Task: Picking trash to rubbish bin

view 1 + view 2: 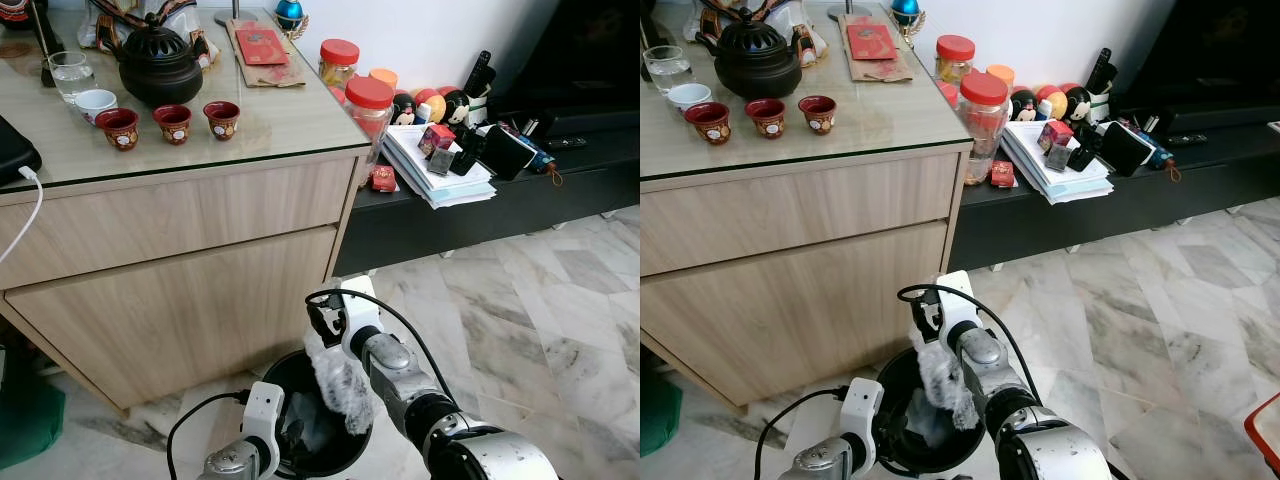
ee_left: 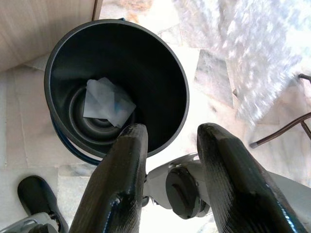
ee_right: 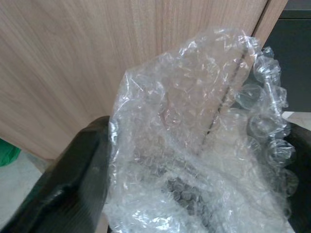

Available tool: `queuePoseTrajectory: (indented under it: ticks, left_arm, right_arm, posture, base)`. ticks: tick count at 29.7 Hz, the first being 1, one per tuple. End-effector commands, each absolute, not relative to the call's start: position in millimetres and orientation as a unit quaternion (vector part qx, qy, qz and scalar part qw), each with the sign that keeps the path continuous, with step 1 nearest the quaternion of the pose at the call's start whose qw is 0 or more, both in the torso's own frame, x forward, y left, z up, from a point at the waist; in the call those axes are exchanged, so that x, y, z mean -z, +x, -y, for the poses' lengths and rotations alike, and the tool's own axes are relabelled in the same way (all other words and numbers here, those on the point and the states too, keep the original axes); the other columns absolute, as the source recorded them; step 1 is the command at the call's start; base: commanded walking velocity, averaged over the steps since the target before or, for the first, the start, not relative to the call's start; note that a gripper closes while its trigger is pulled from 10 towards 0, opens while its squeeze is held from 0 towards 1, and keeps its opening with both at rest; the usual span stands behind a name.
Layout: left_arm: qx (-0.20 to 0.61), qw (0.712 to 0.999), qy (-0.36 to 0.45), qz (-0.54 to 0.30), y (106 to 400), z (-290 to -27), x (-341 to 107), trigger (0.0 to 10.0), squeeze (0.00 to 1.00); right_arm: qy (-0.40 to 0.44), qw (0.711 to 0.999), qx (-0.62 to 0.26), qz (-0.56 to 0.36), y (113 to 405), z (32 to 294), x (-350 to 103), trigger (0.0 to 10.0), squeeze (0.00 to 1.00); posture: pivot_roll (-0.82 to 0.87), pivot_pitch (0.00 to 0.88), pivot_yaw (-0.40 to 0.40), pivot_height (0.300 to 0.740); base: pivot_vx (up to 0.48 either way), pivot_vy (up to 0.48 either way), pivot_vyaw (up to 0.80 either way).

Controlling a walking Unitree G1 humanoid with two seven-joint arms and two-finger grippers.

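Right end effector [image 1: 322, 325] clenched on bubble wrap [image 1: 343, 385], which hangs over the black bin's [image 1: 278, 375] rim. Left end effector [image 2: 167, 145] fingers spread, empty, just above bin; paper scrap [image 2: 107, 102] at bin bottom. Bin on floor by wooden cabinet [image 1: 180, 290].

Marble floor [image 1: 560, 300] carries black bin [image 1: 290, 375], close beside wooden cabinet [image 1: 180, 270].

2 silver arms with rounded metal joints end in white wrist housings. A black cable loops over the right tool [image 1: 322, 325] housing; another curls beside the left tool [image 2: 167, 145], whose 2 long fingers [image 2: 121, 179] are glossy black and rounded.
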State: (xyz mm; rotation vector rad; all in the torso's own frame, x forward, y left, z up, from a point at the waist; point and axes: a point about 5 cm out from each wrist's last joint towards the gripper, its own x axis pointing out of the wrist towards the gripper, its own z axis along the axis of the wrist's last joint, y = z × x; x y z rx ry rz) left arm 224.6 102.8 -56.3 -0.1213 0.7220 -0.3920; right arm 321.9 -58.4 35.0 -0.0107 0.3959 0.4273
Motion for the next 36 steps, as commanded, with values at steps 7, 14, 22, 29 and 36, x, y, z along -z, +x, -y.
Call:
queuePoseTrajectory:
  ticks: [7,14,22,29,36]
  left_arm:
    - [0.200,0.914,-0.058,-0.348,224,-98,56,10.0,0.00]
    - [0.201,0.914,-0.057,-0.347,224,-97,56,10.0,0.00]
    - [0.201,0.920,-0.053,-0.332,230,-96,51,10.0,0.00]
    - [0.224,0.936,-0.042,-0.269,253,-90,30,10.0,0.00]
    - [0.272,0.937,-0.021,-0.218,263,-85,16,10.0,0.00]
  right_arm:
    - [0.002,0.960,-0.208,-0.189,324,58,-38,10.0,1.00]
    - [0.002,0.960,-0.208,-0.189,325,58,-38,10.0,1.00]
    - [-0.010,0.957,-0.212,-0.200,323,59,-35,10.0,0.00]
    - [-0.013,0.956,-0.210,-0.203,321,62,-33,10.0,0.00]
    - [-0.015,0.956,-0.210,-0.203,322,62,-33,10.0,0.00]
  posture:
    - [0.03,0.106,-0.198,0.740]
    - [0.03,0.106,-0.199,0.740]
    - [0.03,0.106,-0.200,0.740]
    - [0.03,0.105,-0.199,0.740]
    - [0.03,0.106,-0.201,0.740]
  base:
    - [0.000,0.000,0.00]
    - [0.000,0.000,0.00]
    - [0.000,0.000,0.00]
    - [0.000,0.000,0.00]
    - [0.000,0.000,0.00]
